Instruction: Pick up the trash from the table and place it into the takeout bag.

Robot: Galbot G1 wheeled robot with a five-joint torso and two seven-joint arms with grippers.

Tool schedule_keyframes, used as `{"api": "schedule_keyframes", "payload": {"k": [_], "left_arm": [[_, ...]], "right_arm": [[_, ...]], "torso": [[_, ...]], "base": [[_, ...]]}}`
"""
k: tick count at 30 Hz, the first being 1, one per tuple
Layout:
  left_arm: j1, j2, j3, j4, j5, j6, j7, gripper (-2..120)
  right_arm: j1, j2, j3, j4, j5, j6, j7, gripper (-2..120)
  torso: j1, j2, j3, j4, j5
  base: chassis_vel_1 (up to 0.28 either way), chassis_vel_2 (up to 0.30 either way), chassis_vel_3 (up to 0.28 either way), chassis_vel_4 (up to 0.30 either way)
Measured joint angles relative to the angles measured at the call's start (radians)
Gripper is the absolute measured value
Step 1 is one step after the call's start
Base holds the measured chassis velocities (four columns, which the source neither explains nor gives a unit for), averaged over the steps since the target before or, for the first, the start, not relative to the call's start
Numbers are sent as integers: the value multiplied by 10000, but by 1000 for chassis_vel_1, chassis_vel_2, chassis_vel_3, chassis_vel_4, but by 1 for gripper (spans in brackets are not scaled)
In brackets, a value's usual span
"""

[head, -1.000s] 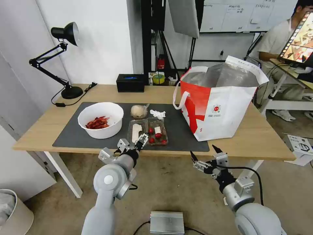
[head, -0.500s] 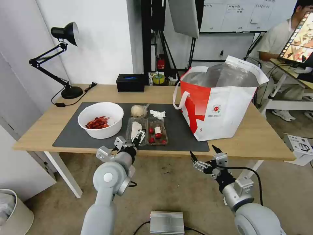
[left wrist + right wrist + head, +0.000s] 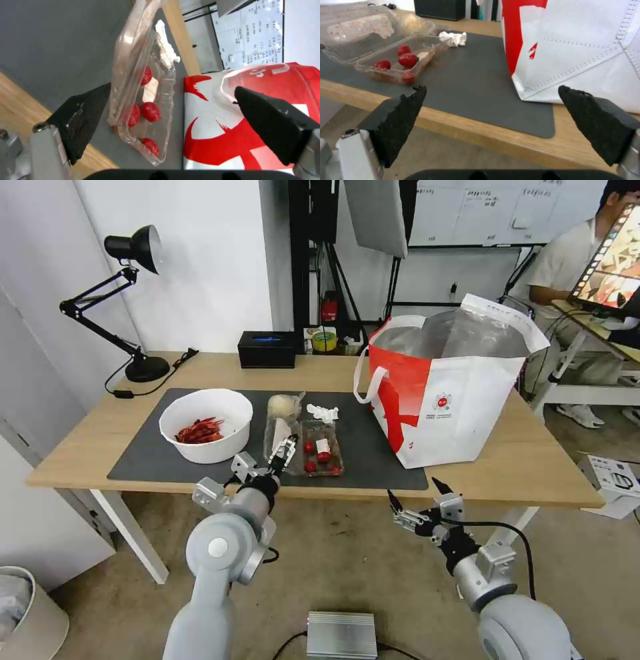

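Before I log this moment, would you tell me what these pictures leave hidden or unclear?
- Inside of the takeout bag: head view, its own front wall hides the contents.
- Bottom of the white bowl: head view, near rim covers part of it.
- Clear tray lid: left wrist view, whether the left gripper touches it is unclear.
- Whiteboard writing: too small.
- The right gripper waits above the table edge, jaws apart.

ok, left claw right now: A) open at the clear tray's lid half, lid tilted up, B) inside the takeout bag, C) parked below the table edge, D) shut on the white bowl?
A: the left claw is open, one finger against the raised lid half of the clear tray, which stands tilted up in the left wrist view.
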Motion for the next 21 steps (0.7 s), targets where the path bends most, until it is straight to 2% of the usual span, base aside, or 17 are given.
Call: {"api": "schedule_keyframes", "payload": {"k": [21], "left_arm": [[172, -2, 191, -130, 414, -201, 607, 100]], "right_arm": [[-19, 33, 13, 109, -71, 22, 12, 100]], "torso": [[0, 0, 0, 0, 0]], "base": [[0, 0, 0, 0]]}}
